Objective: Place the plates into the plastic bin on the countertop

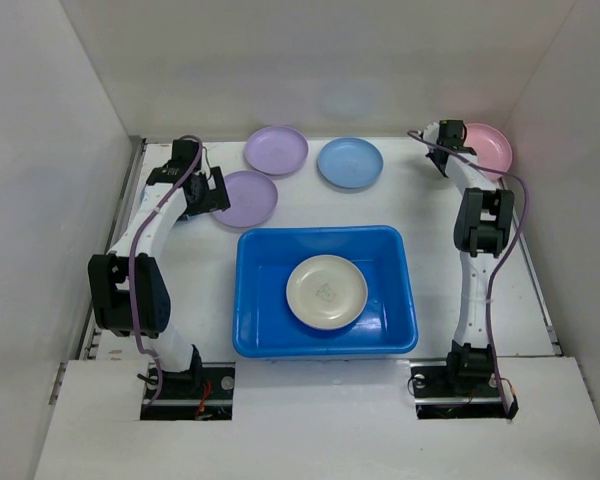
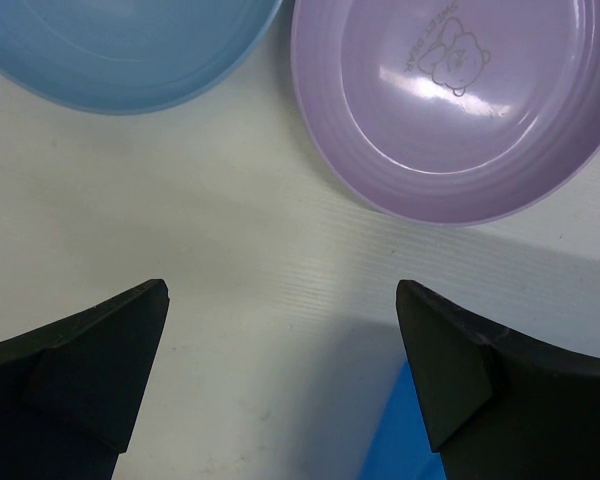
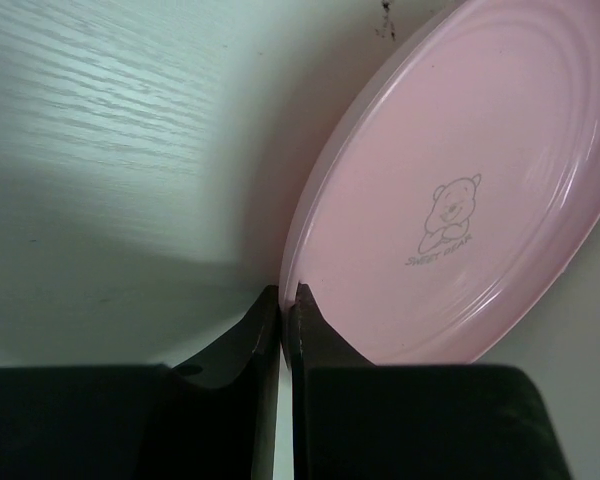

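Left gripper (image 2: 280, 286): released, fingers spread wide over bare bench (image 1: 425, 205), beyond the far-left corner of the bin (image 1: 320, 232), holding nothing.
Lilac plate (image 1: 245, 197): flat on the bench just beyond the bin's far-left corner, beside the left gripper.
Second lilac plate (image 1: 276, 150): farther beyond that corner, its edge meeting the first lilac plate.
Blue plate (image 1: 350, 162): beyond the middle of the bin's far wall.
Bin: on the bench between the two arms.
Cream plate (image 1: 326, 292): lying flat inside the bin.
Right gripper (image 3: 288, 295): clenched on the pink plate's rim.
Pink plate (image 3: 450, 200): well beyond the bin's far-right corner.
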